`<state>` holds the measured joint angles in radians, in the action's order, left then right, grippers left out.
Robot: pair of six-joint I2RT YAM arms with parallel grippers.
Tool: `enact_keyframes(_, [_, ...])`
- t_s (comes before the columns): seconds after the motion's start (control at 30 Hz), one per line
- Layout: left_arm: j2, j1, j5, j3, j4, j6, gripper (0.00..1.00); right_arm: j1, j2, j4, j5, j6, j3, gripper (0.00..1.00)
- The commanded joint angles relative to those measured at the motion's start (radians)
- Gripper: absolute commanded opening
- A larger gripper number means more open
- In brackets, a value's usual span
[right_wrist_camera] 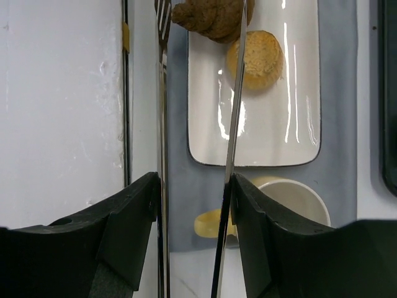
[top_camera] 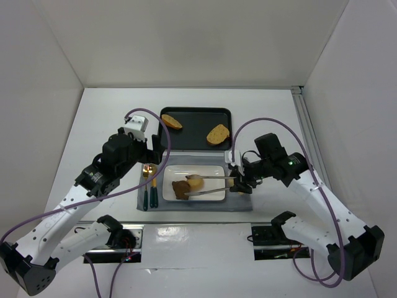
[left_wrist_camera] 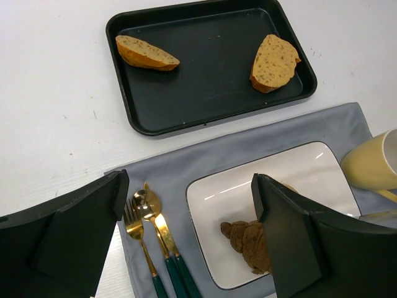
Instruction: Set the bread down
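The bread (right_wrist_camera: 254, 59) lies on the white plate (right_wrist_camera: 260, 124), seemingly just beside one blade of the tongs (right_wrist_camera: 162, 93) that my right claw (right_wrist_camera: 195, 198) clamps by the handles, while my left claw (left_wrist_camera: 189, 205) hangs wide open, empty.

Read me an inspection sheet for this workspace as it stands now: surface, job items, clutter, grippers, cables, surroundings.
Surface: white table; grey placemat at the near middle.
Job's things: black tray holding the left bread slice and the right bread slice; white plate holding a pale bread piece and a brown piece.
Clutter: gold cutlery left of the plate; yellow mug to its right.
Grippers: left gripper open, empty; right gripper shut on tongs, tips over the plate.
Cables: left purple cable and right purple cable arch above the arms.
Surroundings: white walls on three sides.
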<state>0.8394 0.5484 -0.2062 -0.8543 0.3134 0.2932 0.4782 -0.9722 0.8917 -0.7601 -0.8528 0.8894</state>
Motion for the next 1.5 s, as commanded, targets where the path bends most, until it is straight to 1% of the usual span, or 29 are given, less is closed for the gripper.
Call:
enact_keyframes(0.0, [-0.020,-0.004,-0.016,0.001,-0.048,0.003,1.00,0.007,0.073,0.015,0.025,0.032,0.046,0.59])
enact_keyframes(0.07, [-0.020,-0.004,-0.016,0.001,-0.048,0.003,1.00,0.007,0.073,0.006,0.060,0.064,0.058,0.59])
enact_keyframes(0.17, [-0.020,-0.004,-0.016,0.001,-0.048,0.003,1.00,-0.007,0.084,-0.095,0.154,0.128,0.059,0.58])
enact_keyframes(0.2, [-0.020,-0.004,-0.016,0.001,-0.048,0.003,1.00,-0.019,0.084,-0.167,0.186,0.150,0.059,0.58])
enact_keyframes(0.23, [-0.020,-0.004,-0.016,0.011,-0.048,0.003,1.00,-0.036,0.084,-0.203,0.233,0.182,0.048,0.58])
enact_keyframes(0.27, [-0.020,-0.004,-0.016,0.011,-0.048,0.003,1.00,-0.073,0.084,-0.305,0.266,0.214,0.048,0.58])
enact_keyframes(0.3, [-0.020,-0.004,-0.016,0.011,-0.048,0.003,1.00,-0.104,0.064,-0.339,0.298,0.256,0.039,0.56])
enact_keyframes(0.33, [-0.011,-0.004,-0.016,0.011,-0.048,0.003,1.00,-0.175,0.028,-0.405,0.311,0.279,0.039,0.56])
enact_keyframes(0.43, [-0.011,-0.004,-0.007,0.011,-0.048,-0.006,1.00,-0.309,-0.025,-0.491,0.291,0.336,0.049,0.56])
enact_keyframes(0.47, [-0.011,-0.004,-0.007,0.011,-0.057,-0.006,1.00,-0.399,-0.058,-0.551,0.282,0.348,0.049,0.56])
enact_keyframes(0.5, [-0.011,-0.004,-0.007,0.011,-0.057,-0.006,1.00,-0.441,-0.078,-0.582,0.281,0.378,0.037,0.56])
enact_keyframes(0.53, [-0.011,-0.004,-0.007,0.011,-0.057,-0.006,1.00,-0.520,-0.101,-0.611,0.281,0.392,0.037,0.56])
enact_keyframes(0.57, [-0.011,-0.004,0.002,0.011,-0.057,-0.006,1.00,-0.558,-0.156,-0.647,0.281,0.403,0.037,0.56])
enact_keyframes(0.63, [-0.011,-0.004,0.002,0.011,-0.057,-0.006,1.00,-0.634,-0.216,-0.686,0.321,0.437,0.025,0.56])
enact_keyframes(0.67, [-0.011,-0.004,0.002,0.011,-0.057,-0.006,1.00,-0.647,-0.277,-0.724,0.343,0.437,0.002,0.56])
enact_keyframes(0.73, [-0.011,-0.004,0.011,0.011,-0.057,-0.006,1.00,-0.661,-0.338,-0.761,0.404,0.446,-0.020,0.56])
enact_keyframes(0.77, [-0.011,-0.004,0.011,0.011,-0.057,-0.006,1.00,-0.661,-0.396,-0.795,0.429,0.446,-0.029,0.56])
enact_keyframes(0.87, [-0.011,-0.004,0.011,0.011,-0.057,-0.006,1.00,-0.661,-0.495,-0.830,0.493,0.459,-0.044,0.56])
enact_keyframes(1.0, [-0.002,-0.004,0.020,0.011,-0.057,-0.006,1.00,-0.652,-0.595,-0.811,0.565,0.459,-0.023,0.58])
enact_keyframes(1.27, [-0.002,-0.004,0.030,0.011,-0.057,-0.006,1.00,-0.662,-0.675,-0.712,0.574,0.414,0.011,0.63])
enact_keyframes(1.3, [0.007,-0.004,0.030,0.011,-0.057,-0.006,1.00,-0.671,-0.686,-0.703,0.561,0.402,0.011,0.64])
enact_keyframes(1.37, [0.007,-0.004,0.030,0.011,-0.057,-0.006,1.00,-0.681,-0.695,-0.689,0.542,0.391,0.022,0.73])
enact_keyframes(1.4, [0.007,-0.004,0.039,0.011,-0.057,-0.006,1.00,-0.690,-0.695,-0.660,0.532,0.391,0.032,0.80])
enact_keyframes(1.47, [0.016,-0.004,0.039,0.011,-0.057,-0.006,1.00,-0.700,-0.695,-0.643,0.502,0.382,0.033,0.86])
